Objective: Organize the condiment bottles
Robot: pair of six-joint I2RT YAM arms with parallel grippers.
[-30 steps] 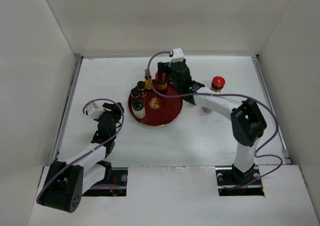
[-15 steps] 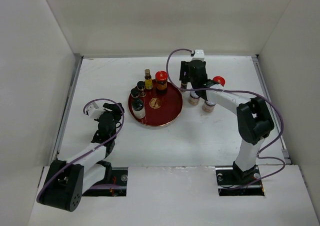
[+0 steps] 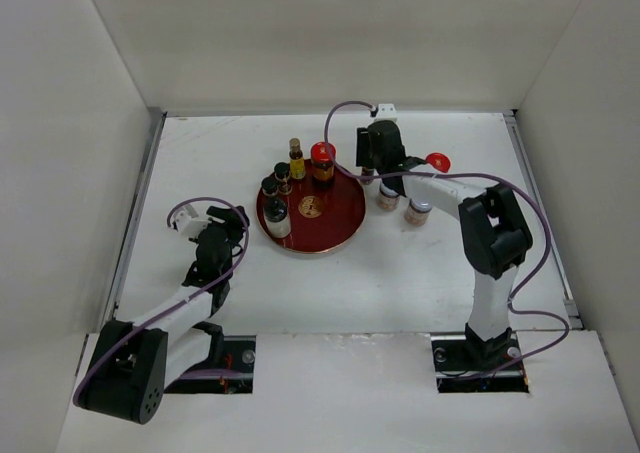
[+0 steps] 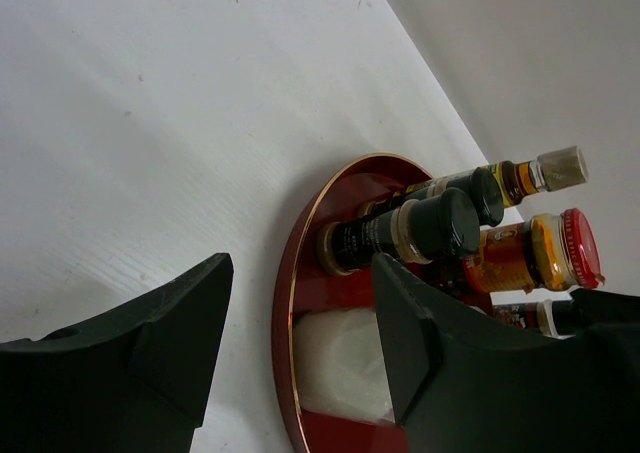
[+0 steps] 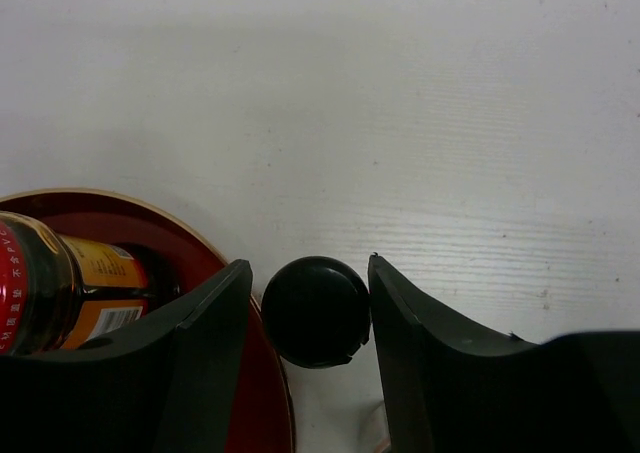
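A dark-red round tray (image 3: 335, 223) holds a yellow-labelled bottle (image 3: 296, 160), a red-lidded jar (image 3: 321, 162), two dark black-capped bottles (image 3: 272, 186) and a white bottle (image 3: 279, 221). My right gripper (image 3: 369, 172) is open just off the tray's back right rim. In the right wrist view its jaws (image 5: 308, 263) straddle the cap of a black-capped bottle (image 5: 316, 311), with a small gap on the left side. Two white-lidded jars (image 3: 388, 195) and a second red-lidded jar (image 3: 436, 163) stand right of the tray. My left gripper (image 3: 232, 223) is open and empty left of the tray.
In the left wrist view my open left gripper (image 4: 300, 263) faces the tray's rim (image 4: 283, 313), with the white bottle (image 4: 345, 358) nearest. White walls enclose the table on the left, back and right. Purple cables loop off both wrists.
My right gripper left the red-lidded jar on the tray's back edge, swung right, then came back left and lowered around the black-capped bottle. The left arm has not moved.
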